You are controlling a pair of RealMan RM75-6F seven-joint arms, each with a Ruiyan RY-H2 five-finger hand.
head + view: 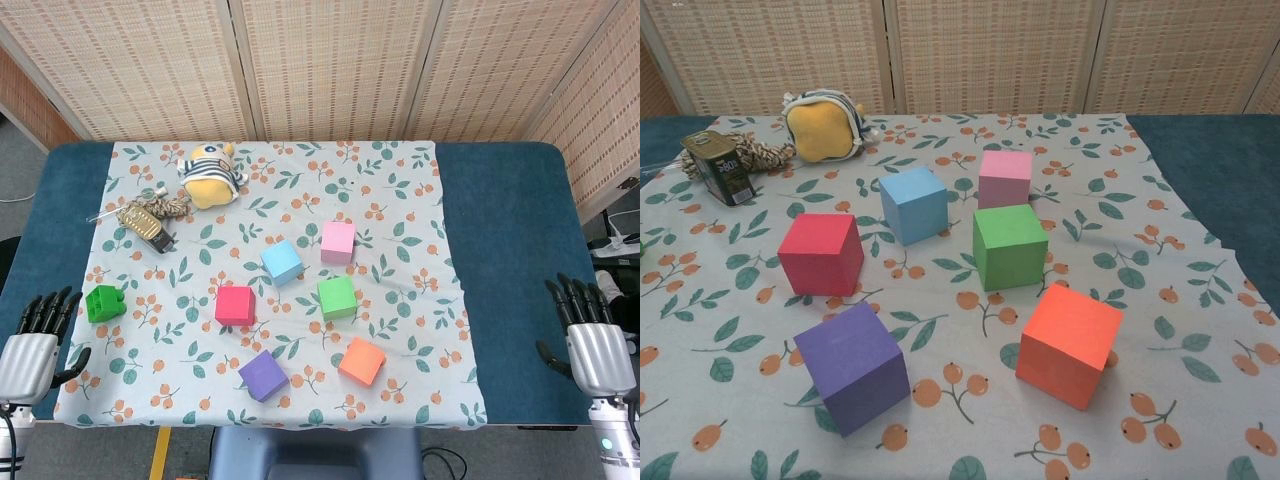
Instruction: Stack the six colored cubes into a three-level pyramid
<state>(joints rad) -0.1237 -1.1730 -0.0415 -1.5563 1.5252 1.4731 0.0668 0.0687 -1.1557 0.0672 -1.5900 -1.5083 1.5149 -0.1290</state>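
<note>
Across the far side runs a woven screen (330, 65) of tan panels, split by pale upright posts, with more panels angling in at the right. In front of it stands a table (505, 250) topped in dark blue (a floral cloth (420, 330) covers its middle). Grey floor (20, 165) shows at far left, a yellow stripe (160, 452) at the near edge. The light is even and soft.

A blue tabletop (505, 230) fills the middle of the frame, a leaf-printed cloth (400, 280) spread flat over its centre, leaving bare blue strips at left and right edges.
</note>
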